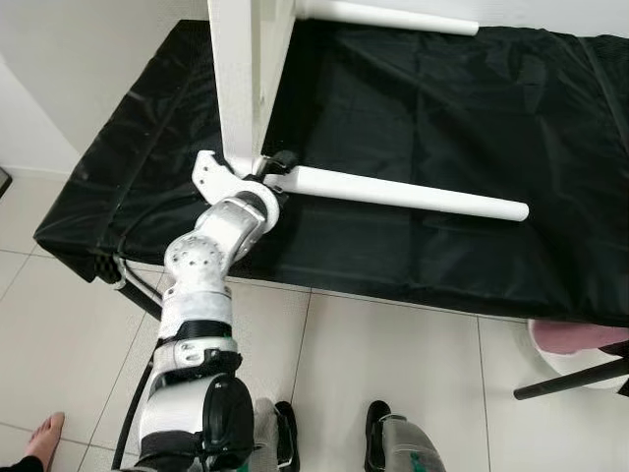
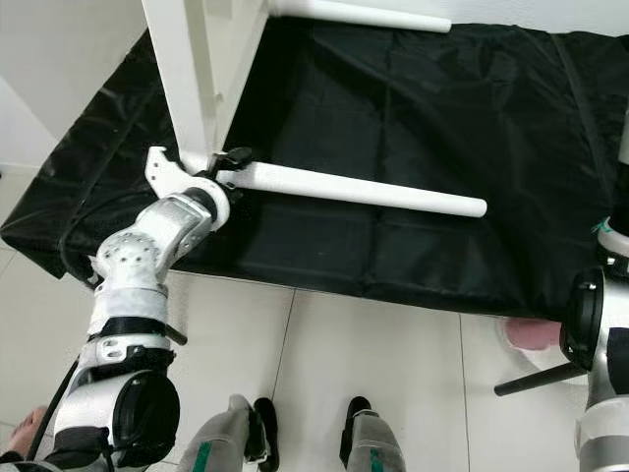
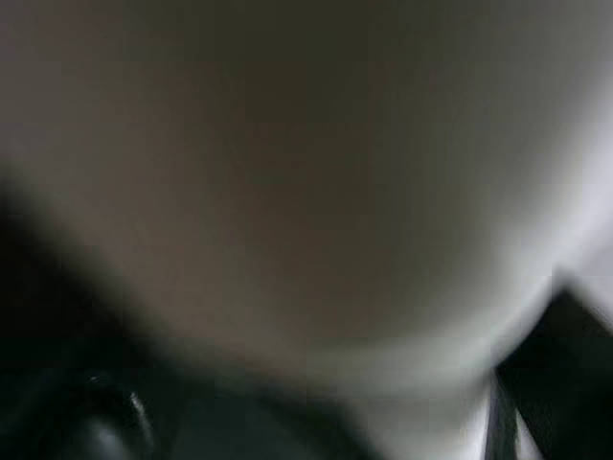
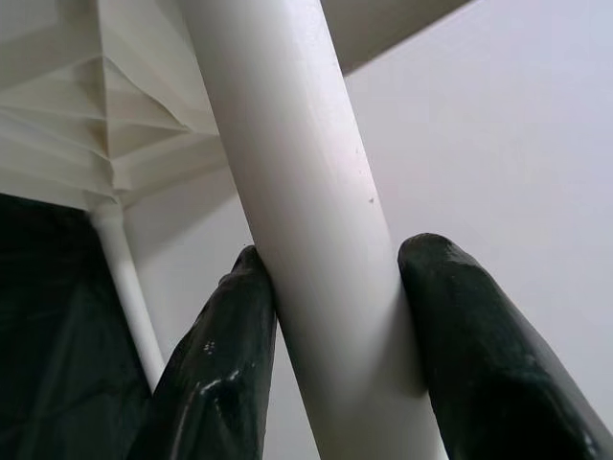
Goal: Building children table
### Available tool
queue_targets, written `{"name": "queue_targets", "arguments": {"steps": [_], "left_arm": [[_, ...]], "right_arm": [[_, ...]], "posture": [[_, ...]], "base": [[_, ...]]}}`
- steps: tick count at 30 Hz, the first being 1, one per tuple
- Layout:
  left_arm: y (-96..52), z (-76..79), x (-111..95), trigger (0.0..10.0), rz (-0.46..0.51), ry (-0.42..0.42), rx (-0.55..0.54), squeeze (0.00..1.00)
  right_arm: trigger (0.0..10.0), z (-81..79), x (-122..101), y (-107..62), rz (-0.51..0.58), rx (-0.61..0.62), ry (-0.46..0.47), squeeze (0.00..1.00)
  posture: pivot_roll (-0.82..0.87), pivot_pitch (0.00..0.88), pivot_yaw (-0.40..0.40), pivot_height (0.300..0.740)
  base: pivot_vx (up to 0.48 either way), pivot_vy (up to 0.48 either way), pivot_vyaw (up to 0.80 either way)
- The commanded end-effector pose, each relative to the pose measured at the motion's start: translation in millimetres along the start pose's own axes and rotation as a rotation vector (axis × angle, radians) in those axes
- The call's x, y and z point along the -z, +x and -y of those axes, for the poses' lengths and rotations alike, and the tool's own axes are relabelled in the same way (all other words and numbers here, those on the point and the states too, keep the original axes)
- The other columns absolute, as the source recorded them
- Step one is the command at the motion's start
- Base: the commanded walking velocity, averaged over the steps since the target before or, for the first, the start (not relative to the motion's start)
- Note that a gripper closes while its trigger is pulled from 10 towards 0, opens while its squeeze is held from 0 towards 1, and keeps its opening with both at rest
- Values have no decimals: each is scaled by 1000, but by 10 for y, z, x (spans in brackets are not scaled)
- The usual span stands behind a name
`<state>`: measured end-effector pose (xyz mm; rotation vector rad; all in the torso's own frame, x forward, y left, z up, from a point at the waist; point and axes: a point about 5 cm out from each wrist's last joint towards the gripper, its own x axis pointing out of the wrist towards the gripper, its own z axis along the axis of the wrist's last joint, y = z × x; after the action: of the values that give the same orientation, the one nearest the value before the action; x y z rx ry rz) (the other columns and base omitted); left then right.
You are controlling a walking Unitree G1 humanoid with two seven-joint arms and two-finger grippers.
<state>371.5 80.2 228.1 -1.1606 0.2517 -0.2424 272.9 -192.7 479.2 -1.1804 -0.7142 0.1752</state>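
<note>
A white children's table top [image 1: 241, 79] stands on its edge on a black cloth-covered platform [image 1: 472, 108]. Two white legs jut sideways from it: a lower leg [image 1: 413, 194] and an upper leg [image 1: 393, 17]. My left gripper [image 1: 275, 167] is at the lower leg's base where it meets the top, its black fingers [image 2: 232, 156] closed around the leg. The left wrist view is a blurred white surface seen close up. In the right wrist view, my right gripper [image 4: 340, 251] is shut on another white leg [image 4: 316, 192], one finger [image 4: 225, 364] pressed on each side.
The platform's front edge [image 1: 393, 285] runs above a pale tiled floor [image 1: 393, 364]. A pink and white object [image 1: 575, 344] and a black rod [image 1: 570, 379] sit at the lower right. A person's bare foot [image 1: 44, 438] is at the lower left. My right arm [image 2: 601, 334] rises at the right edge.
</note>
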Motion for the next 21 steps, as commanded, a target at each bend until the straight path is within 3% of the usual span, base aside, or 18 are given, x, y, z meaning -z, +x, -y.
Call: {"name": "queue_targets", "arguments": {"steps": [1,5,12,15,18,21], "left_arm": [[92,224,493,0,-87,-100,164,0],[107,246,446,0,-60,-105,171,0],[26,460,45,0,58,-47,228,0],[-62,618,-225,0,133,23,277,0],[-109,695,-319,0,156,55,306,0],[-297,993,-614,0,236,184,410,0]], "right_arm": [[0,481,77,-224,-14,389,148,0],[0,491,70,-229,-13,393,149,0],[0,443,177,-273,-40,405,190,0],[0,354,271,-280,-72,391,214,0],[0,324,307,-286,-88,389,216,0],[0,217,451,-335,-170,398,192,0]], "posture": [[-186,179,169,740],[-186,179,169,740],[-162,169,163,740],[-149,167,161,740],[-143,168,158,740],[-125,169,151,740]], "base": [[0,0,0],[0,0,0],[0,0,0],[0,0,0],[0,0,0],[0,0,0]]}}
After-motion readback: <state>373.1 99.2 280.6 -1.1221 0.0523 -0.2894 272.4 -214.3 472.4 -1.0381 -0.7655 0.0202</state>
